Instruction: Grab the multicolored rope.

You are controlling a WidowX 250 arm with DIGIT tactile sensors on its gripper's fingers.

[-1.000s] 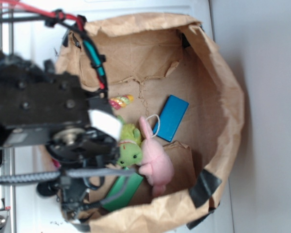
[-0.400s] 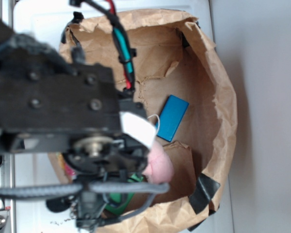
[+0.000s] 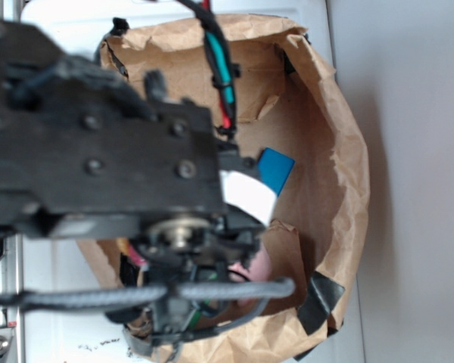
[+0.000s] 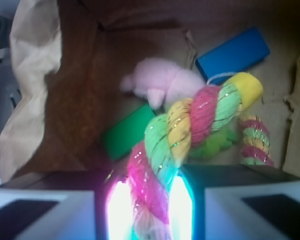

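The crumpled brown paper bag [image 3: 340,151] contains a blue block [image 4: 233,54], green block [image 4: 124,136] and pink plush [image 4: 165,82]. The gripper [image 4: 150,200] pinches the twisted multicolored rope [image 4: 190,125].

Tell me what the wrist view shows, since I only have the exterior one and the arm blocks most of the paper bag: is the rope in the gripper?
Observer: Yes. The multicolored rope runs up from between the gripper fingers, which are shut on it.
Operator: Is it off the bag floor?
Observer: Its gripped stretch looks raised; the hooked end seems lower.
Operator: What lies underneath?
Observer: The pink plush bunny, a green block and the green plush toy.
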